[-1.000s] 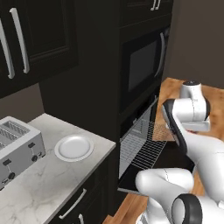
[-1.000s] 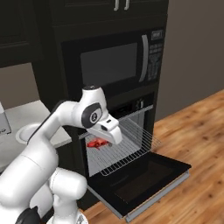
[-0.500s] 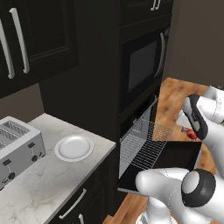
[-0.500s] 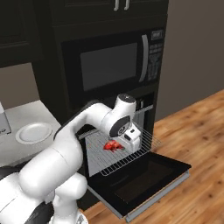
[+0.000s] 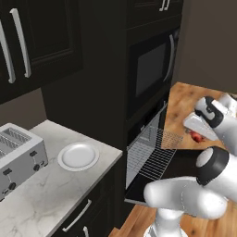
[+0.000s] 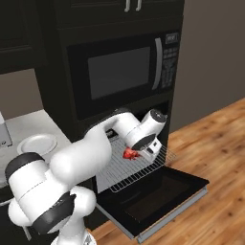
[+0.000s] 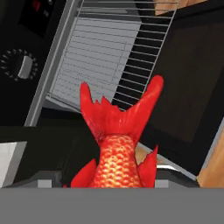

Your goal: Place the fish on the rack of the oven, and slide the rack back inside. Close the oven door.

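Observation:
My gripper (image 6: 137, 152) is shut on the fish (image 6: 129, 154), a small red-orange thing hanging in front of the rack, high above the open door. The wire rack is pulled out of the black oven (image 6: 143, 106) over the oven door (image 6: 160, 195), which is dropped fully open. Seen from the left base, the fish (image 5: 197, 137) shows under the hand, out past the rack (image 5: 155, 149) and above the door (image 5: 181, 158). Looking along the hand, the fish's tail (image 7: 118, 131) points up over the rack (image 7: 105, 57), with the door's dark inner face (image 7: 186, 78) to the right.
A black microwave (image 6: 119, 72) sits right above the oven. On the marble counter to the left are a white plate (image 5: 77, 156) and a toaster (image 5: 18, 159). Wooden floor (image 6: 215, 139) lies to the right of the open door.
The arm has swung to the right with the fish in its grip, from in front of the rack's left part to in front of its middle. Rack and door have not moved.

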Robot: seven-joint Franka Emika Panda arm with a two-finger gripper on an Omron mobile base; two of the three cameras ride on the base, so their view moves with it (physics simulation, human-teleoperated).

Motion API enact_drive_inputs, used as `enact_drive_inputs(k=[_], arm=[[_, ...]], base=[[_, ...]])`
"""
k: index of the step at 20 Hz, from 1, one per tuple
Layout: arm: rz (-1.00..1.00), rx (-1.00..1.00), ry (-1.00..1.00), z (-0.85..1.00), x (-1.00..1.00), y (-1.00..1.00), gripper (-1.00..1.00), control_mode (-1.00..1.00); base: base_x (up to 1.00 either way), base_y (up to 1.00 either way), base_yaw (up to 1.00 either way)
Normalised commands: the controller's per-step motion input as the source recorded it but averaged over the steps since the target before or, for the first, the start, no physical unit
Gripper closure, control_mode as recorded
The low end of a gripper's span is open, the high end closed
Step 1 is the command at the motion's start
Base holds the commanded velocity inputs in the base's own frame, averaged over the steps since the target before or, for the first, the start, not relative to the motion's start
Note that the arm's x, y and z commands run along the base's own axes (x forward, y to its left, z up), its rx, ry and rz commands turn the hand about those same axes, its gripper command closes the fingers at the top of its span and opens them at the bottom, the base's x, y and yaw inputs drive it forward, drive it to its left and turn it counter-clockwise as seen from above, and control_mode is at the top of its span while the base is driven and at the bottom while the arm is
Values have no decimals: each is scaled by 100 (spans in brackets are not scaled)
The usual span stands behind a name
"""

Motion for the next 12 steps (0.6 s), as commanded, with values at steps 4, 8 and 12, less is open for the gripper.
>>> enact_drive_inputs(k=[4,8,12], arm=[[0,1,-15,-54,53,5,100,-100],[0,0,-16,-47,45,1,100,-100],[0,0,-14,-47,47,1,100,-100]], base=[[0,0,0],[0,0,0],[0,0,0]])
